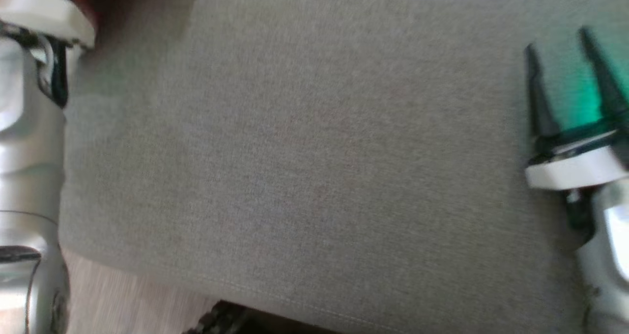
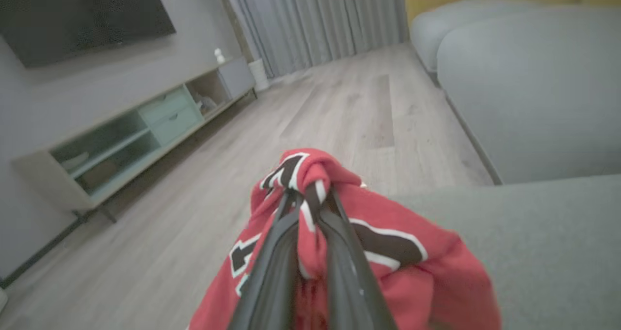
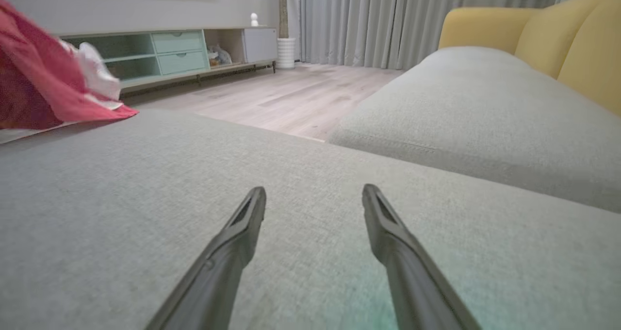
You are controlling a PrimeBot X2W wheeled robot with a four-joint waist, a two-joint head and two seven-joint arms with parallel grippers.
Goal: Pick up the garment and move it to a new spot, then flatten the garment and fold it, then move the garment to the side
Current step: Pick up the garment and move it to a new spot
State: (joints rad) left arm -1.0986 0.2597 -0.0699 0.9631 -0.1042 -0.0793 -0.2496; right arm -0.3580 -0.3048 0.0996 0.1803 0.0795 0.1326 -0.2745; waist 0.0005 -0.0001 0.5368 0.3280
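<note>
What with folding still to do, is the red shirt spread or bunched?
Bunched: the red shirt is a crumpled wad clamped in the left pincer, not spread flat.

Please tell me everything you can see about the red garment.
The garment is soft-looking red fabric with black shapes edged in white. It is crumpled and bunched, not flat. The left hand is shut on a gathered fold near its top; its lower part seems to touch the grey cushion.
</note>
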